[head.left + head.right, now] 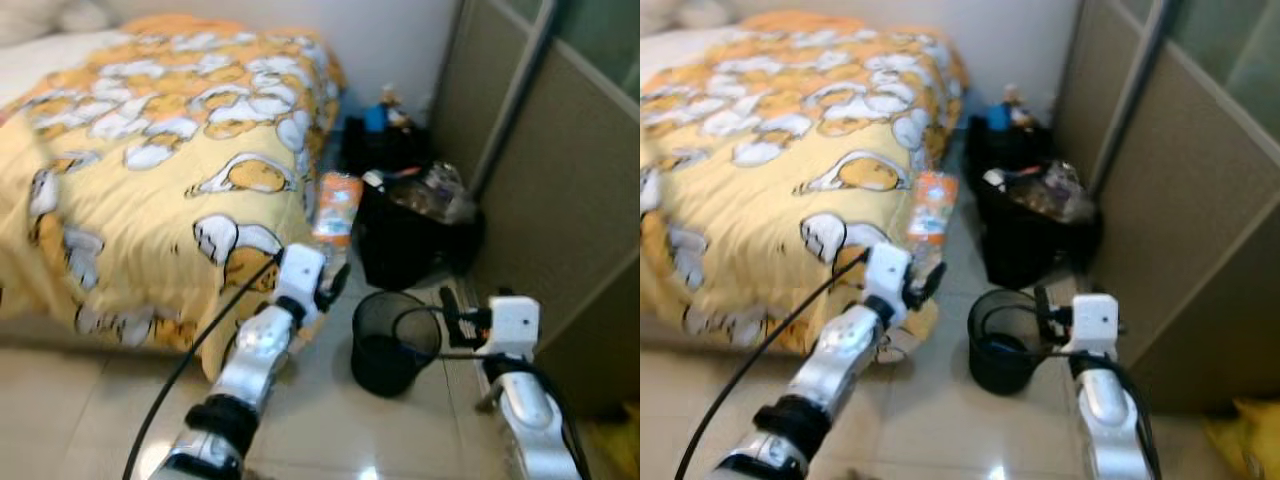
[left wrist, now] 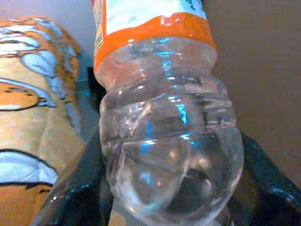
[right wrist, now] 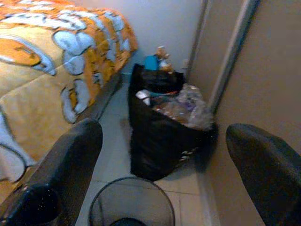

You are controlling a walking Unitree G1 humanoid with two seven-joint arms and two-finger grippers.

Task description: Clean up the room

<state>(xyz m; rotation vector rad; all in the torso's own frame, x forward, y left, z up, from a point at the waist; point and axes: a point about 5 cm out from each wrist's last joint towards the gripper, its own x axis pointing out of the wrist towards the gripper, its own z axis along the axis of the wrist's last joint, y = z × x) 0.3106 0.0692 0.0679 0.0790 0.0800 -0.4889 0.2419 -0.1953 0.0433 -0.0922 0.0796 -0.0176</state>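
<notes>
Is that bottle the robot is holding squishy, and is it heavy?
The clear plastic bottle looks empty, so probably light. Its thin ribbed walls would likely dent under the left gripper squeezing. Smooth and round, it might slip or roll if dropped.

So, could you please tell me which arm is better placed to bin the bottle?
Left: its end effector already grips the bottle, beside the mesh bin. The right end effector is open.

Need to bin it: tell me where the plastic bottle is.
The plastic bottle is held upright in the left gripper, beside the bed's corner, left of the mesh wastebasket.
</notes>
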